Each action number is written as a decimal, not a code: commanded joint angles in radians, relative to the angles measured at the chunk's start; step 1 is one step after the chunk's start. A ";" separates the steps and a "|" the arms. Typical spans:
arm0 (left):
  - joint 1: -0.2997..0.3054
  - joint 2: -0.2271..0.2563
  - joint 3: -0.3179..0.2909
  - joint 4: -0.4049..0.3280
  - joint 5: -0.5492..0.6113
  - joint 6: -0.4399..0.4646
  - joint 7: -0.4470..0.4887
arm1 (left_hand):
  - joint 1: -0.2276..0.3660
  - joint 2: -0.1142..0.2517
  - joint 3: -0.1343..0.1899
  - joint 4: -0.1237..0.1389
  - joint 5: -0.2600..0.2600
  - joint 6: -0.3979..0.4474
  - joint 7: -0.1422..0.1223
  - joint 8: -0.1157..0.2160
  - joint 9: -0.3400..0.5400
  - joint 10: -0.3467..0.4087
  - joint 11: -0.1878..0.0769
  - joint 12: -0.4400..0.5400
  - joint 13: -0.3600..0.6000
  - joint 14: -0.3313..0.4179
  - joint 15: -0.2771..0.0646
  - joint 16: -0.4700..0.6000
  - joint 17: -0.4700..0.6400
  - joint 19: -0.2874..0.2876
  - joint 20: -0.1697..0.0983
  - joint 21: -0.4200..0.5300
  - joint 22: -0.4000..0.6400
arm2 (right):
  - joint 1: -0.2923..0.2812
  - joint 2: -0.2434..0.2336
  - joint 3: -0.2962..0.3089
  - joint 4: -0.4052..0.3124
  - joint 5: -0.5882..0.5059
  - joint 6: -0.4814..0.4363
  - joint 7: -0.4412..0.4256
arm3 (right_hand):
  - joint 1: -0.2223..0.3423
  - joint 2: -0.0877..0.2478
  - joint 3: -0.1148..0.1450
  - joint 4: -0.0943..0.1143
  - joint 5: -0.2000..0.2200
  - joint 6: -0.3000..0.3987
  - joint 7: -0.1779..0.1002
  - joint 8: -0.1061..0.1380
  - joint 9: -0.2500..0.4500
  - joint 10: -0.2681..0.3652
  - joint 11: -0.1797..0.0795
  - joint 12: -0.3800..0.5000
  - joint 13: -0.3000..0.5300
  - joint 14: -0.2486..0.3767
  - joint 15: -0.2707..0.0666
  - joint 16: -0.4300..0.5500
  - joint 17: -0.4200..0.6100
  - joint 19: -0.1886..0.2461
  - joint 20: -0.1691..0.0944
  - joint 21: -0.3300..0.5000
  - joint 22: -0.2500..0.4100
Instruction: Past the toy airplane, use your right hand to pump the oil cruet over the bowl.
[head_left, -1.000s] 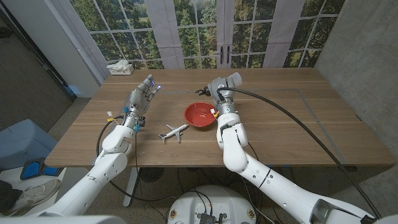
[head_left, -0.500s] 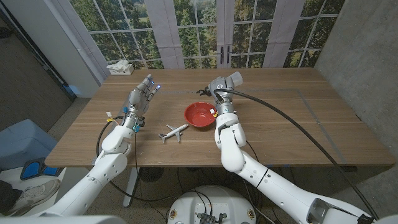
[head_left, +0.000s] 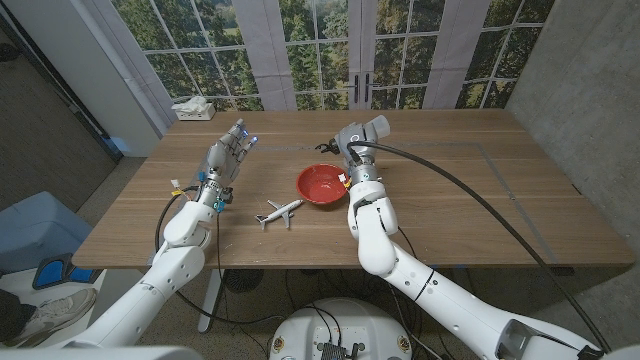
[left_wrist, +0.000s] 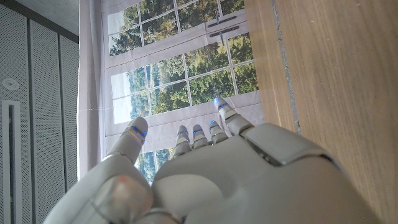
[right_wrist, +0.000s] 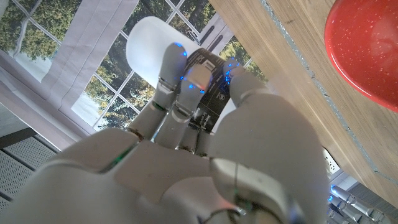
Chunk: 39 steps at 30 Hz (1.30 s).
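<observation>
A red bowl (head_left: 320, 184) sits mid-table, its rim also seen in the right wrist view (right_wrist: 367, 43). A small white toy airplane (head_left: 279, 211) lies just in front of it on the left side. Behind the bowl, my right hand (head_left: 350, 143) holds the oil cruet (head_left: 376, 126) raised and tilted, and its dark spout points toward the bowl's far edge. In the right wrist view my fingers (right_wrist: 186, 81) wrap around the cruet (right_wrist: 152, 43), which has a white body and a black label. My left hand (head_left: 226, 155) hovers over the table's left side with its fingers (left_wrist: 205, 134) apart, holding nothing.
A white box (head_left: 195, 108) lies at the table's (head_left: 480, 200) back left corner. A black cable (head_left: 470, 190) runs from my right arm across the right half of the table. Windows stand behind the far edge.
My right forearm has shifted very slightly; the hand keeps hold of the cruet behind the bowl. The left hand, bowl and airplane have not moved.
</observation>
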<state>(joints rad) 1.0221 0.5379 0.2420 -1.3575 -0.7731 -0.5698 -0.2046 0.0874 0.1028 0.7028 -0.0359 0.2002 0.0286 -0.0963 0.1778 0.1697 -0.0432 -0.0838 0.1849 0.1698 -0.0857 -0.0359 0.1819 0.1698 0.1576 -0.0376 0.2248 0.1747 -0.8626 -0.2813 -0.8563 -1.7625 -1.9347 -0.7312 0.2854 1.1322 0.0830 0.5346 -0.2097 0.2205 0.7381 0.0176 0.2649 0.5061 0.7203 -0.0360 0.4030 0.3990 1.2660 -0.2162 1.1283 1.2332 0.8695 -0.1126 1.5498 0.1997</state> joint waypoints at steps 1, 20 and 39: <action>-0.011 -0.001 0.007 0.003 0.007 0.010 0.002 | 0.011 0.077 0.002 0.003 0.009 -0.003 -0.006 0.002 0.002 0.002 0.002 0.004 0.004 0.000 -0.060 -0.002 0.003 0.010 -0.019 -0.005 0.001 | 0.000 -0.018 0.003 -0.011 0.073 -0.009 -0.068 | -0.088 0.098 0.135 0.127 0.000 0.194 -0.003 -0.012 0.014 0.327 -0.045 0.258 0.605 -0.013 -0.003 0.013 -0.001 0.005 -0.104 -0.005 -0.004; -0.017 0.003 0.012 -0.001 0.014 0.025 0.013 | 0.008 0.066 0.000 0.003 0.008 -0.002 -0.008 0.003 0.002 0.002 -0.002 0.003 0.004 0.000 -0.062 -0.003 0.002 0.011 -0.021 -0.008 0.002 | 0.006 -0.059 -0.002 -0.029 0.232 -0.026 -0.230 | -0.050 0.088 0.191 0.079 -0.046 -0.008 -0.052 -0.084 -0.102 0.094 -0.075 -0.114 0.306 -0.057 -0.003 -0.023 -0.038 0.020 -0.107 -0.020 -0.010; -0.032 0.002 0.017 0.010 0.015 0.034 0.010 | 0.011 0.065 -0.001 0.000 0.007 -0.002 -0.007 0.003 0.002 0.001 -0.002 0.003 0.004 0.000 -0.061 -0.004 0.000 0.012 -0.019 -0.011 0.002 | 0.024 -0.052 -0.011 -0.022 0.305 -0.073 -0.283 | -0.141 -0.025 0.080 0.061 -0.043 -0.170 -0.085 -0.077 -0.195 -0.015 -0.074 -0.219 0.202 -0.037 -0.003 -0.133 -0.073 0.011 -0.105 -0.021 -0.014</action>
<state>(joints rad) 0.9980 0.5402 0.2565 -1.3546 -0.7588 -0.5413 -0.1929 0.0873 0.1028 0.7039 -0.0348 0.2001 0.0286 -0.0963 0.1777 0.1697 -0.0433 -0.0838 0.1849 0.1698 -0.0857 -0.0358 0.1819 0.1674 0.1576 -0.0376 0.2142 0.1745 -0.8479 -0.3323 -0.8632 -1.7831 -1.6832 -0.7909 0.0414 0.9915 0.0689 0.6116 -0.1592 0.1701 0.5670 -0.0732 0.1811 0.3153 0.6964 -0.0919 0.1884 0.6077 1.2156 -0.2219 1.0054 1.1617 0.8786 -0.1142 1.5292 0.1859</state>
